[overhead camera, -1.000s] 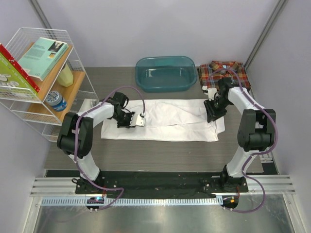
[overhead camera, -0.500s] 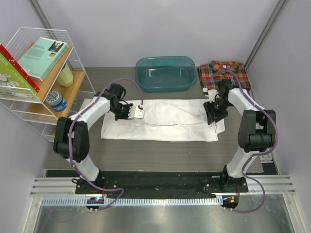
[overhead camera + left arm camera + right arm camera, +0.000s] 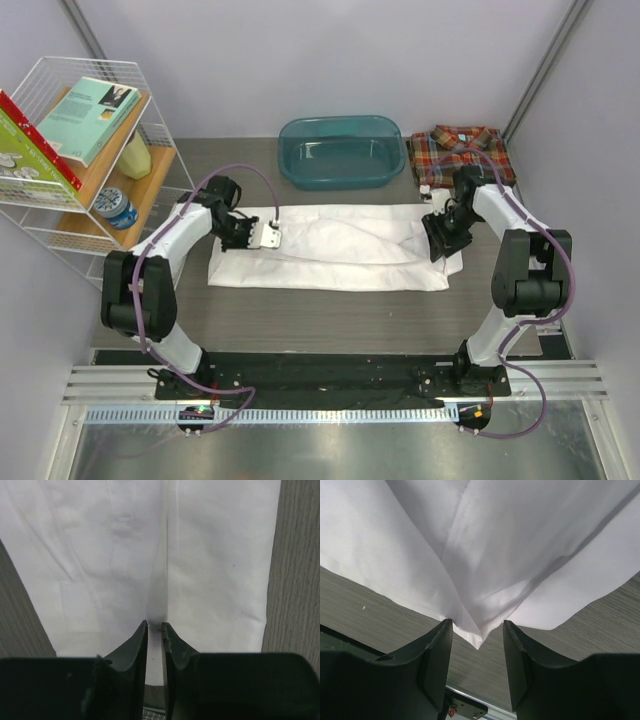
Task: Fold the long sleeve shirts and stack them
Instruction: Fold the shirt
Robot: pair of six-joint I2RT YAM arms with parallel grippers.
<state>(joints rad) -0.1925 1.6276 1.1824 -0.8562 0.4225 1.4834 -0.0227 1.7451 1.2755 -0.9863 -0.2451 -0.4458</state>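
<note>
The white long sleeve shirt [image 3: 340, 255] lies folded into a long band across the middle of the table. My left gripper [image 3: 250, 234] is near its left end, shut on a raised fold of the white cloth [image 3: 215, 555], pinched between the fingertips [image 3: 154, 626]. My right gripper [image 3: 440, 238] is at the shirt's right end with its jaws open. A pointed corner of the white shirt [image 3: 485, 540] lies between the open fingers [image 3: 442, 645], not gripped. The plaid shirt [image 3: 460, 150] lies folded at the back right corner.
A teal plastic tub [image 3: 340, 150] stands at the back centre, just behind the white shirt. A white wire rack [image 3: 90, 160] with books, a bottle and a can stands at the left. Grey walls close in the sides.
My left gripper has moved left and towards the back, still pinching the white cloth, drawing the fold along. My right gripper has hardly moved.
</note>
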